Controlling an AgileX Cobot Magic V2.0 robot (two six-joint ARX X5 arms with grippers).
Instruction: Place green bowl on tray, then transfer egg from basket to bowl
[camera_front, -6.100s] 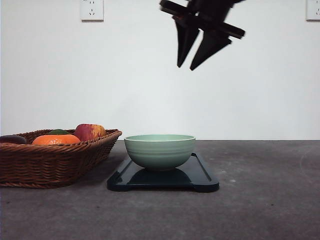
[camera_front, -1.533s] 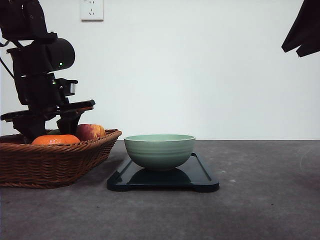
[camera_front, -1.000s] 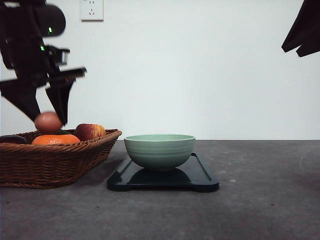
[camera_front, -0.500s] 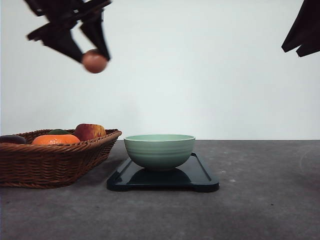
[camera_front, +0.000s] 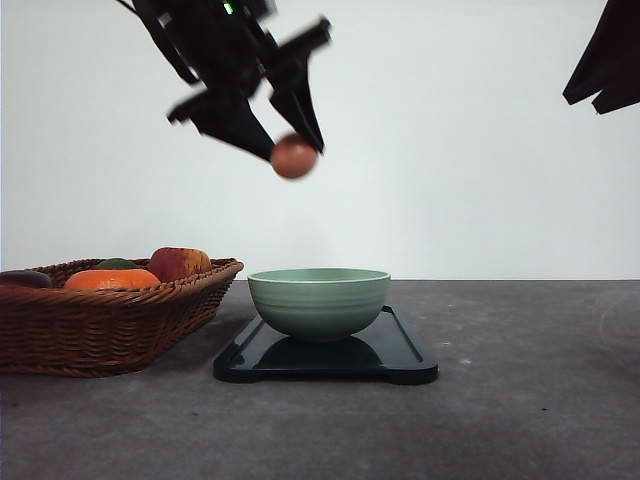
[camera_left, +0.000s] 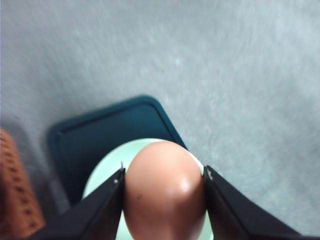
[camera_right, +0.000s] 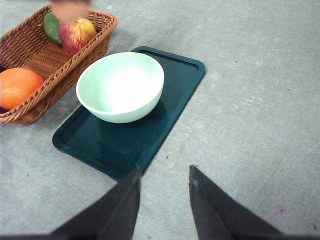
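Green bowl sits empty on tray; basket holds fruit.

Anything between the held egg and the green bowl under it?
No: in the front view only open air separates the egg in the left claw from the green bowl.

The left gripper is matte black with two tapering wedge-shaped fingers, and a small green light glows on its housing.
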